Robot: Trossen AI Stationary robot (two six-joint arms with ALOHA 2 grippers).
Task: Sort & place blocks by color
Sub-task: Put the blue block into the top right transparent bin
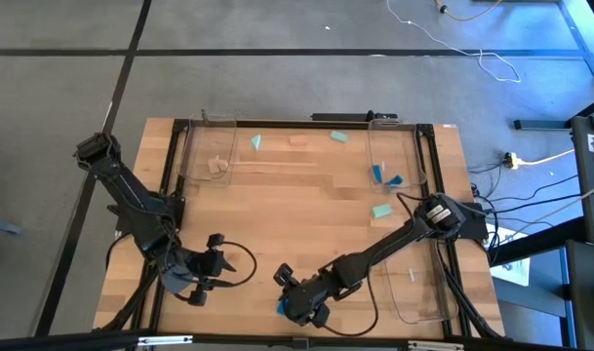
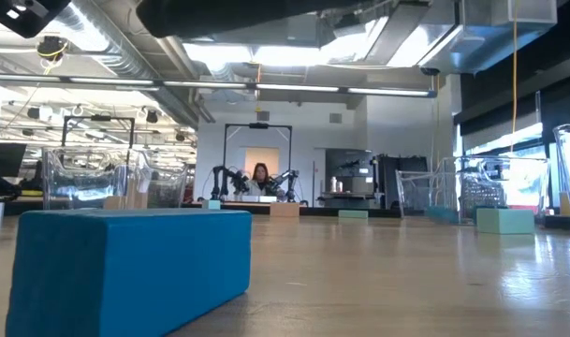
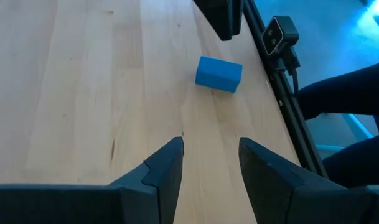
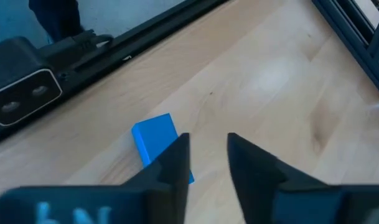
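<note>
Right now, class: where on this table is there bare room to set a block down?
The tabletop is bare in the middle. It is crowded at the near edge around the left end effector, right end effector and blue block.

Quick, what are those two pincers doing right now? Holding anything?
Left pincer: open, holding nothing.
Right pincer: open, empty, beside the small bright blue rectangular block.

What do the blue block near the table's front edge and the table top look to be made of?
Blue block: probably painted wood or foam; matte, even colour, no grain showing. Table top: light wood in joined planks with visible grain and a soft sheen, likely sealed.
</note>
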